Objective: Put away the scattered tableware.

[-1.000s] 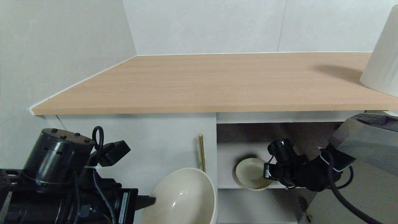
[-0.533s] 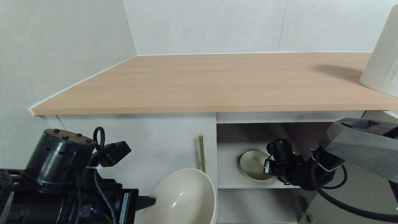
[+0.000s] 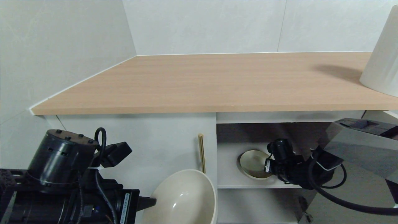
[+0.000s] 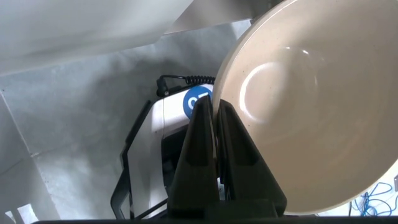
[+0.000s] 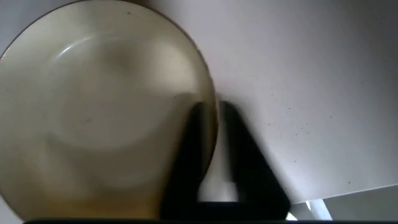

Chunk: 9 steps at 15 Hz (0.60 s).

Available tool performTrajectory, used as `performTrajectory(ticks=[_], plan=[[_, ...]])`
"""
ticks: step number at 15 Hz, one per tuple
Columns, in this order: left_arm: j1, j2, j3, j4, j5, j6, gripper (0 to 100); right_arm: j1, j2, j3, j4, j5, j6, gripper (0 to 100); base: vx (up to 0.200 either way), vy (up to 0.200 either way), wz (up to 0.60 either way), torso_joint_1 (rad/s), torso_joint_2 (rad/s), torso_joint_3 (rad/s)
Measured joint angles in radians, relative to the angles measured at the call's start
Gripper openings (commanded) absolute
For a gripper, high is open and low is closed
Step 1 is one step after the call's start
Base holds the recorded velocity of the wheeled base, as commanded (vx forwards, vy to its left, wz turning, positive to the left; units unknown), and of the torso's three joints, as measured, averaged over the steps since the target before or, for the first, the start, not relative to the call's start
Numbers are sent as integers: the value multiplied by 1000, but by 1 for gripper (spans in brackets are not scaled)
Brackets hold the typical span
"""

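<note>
Right gripper (image 5: pixel 208 115) opening around the rim of the small cream dish (image 3: pixel 253 163), inside the open cupboard, low over the white shelf (image 3: pixel 227 177); contact with the shelf not clear. Finish loosening, then draw straight back out, clear of the rim. Left gripper (image 4: pixel 214 112) clamped on the rim of the large cream bowl (image 3: pixel 183 199), just before the closed door (image 3: pixel 149 146); hold it level meanwhile.

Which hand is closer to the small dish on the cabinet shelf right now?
Right. The right hand is letting go of the small dish's rim on the shelf; the left hand is away at the closed door, holding the large bowl.
</note>
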Motion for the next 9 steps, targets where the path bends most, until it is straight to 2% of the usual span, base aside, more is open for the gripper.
performTrajectory(ticks=[3, 7, 9], plan=[[0, 3, 0, -1, 0, -3, 0, 0, -3, 0, 0, 0, 1, 100, 0, 0, 0, 0, 0, 0], [-5, 44, 0, -58, 61, -66, 0, 4, -47, 34, 11, 24, -7, 100, 0, 0, 0, 0, 0, 0], [-35, 83, 4, -99, 128, -110, 0, 20, -98, 74, 17, 85, -11, 100, 0, 0, 0, 0, 0, 0]])
